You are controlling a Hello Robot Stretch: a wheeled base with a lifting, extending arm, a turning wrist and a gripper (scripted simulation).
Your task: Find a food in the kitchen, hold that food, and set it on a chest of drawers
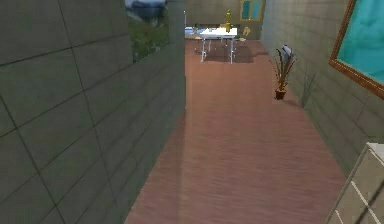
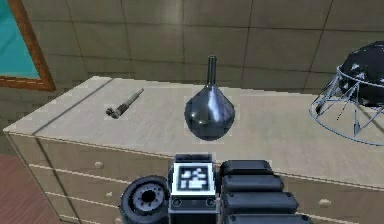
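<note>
In the forward view, a wood-floored hallway runs to a far dining table (image 1: 218, 38), and the corner of the chest of drawers (image 1: 362, 195) sits at the near right.

In the arm side view, the chest lies just beyond the gripper (image 2: 149, 200), with its long top running left to right and a dark vase (image 2: 210, 108) standing on it. The gripper's far end is unclear, so I cannot tell whether it holds food.

Arm side view: chest of drawers (image 2: 100, 125) against the wall. On its top: small slender object (image 2: 125, 103) left, vase (image 2: 210, 108) centre, wire-frame object (image 2: 355, 95) right, all apart. Window (image 2: 18, 45) behind, upper left.
Forward view: potted plant (image 1: 283, 72) by the right wall; dining table (image 1: 218, 36) farther back.
</note>
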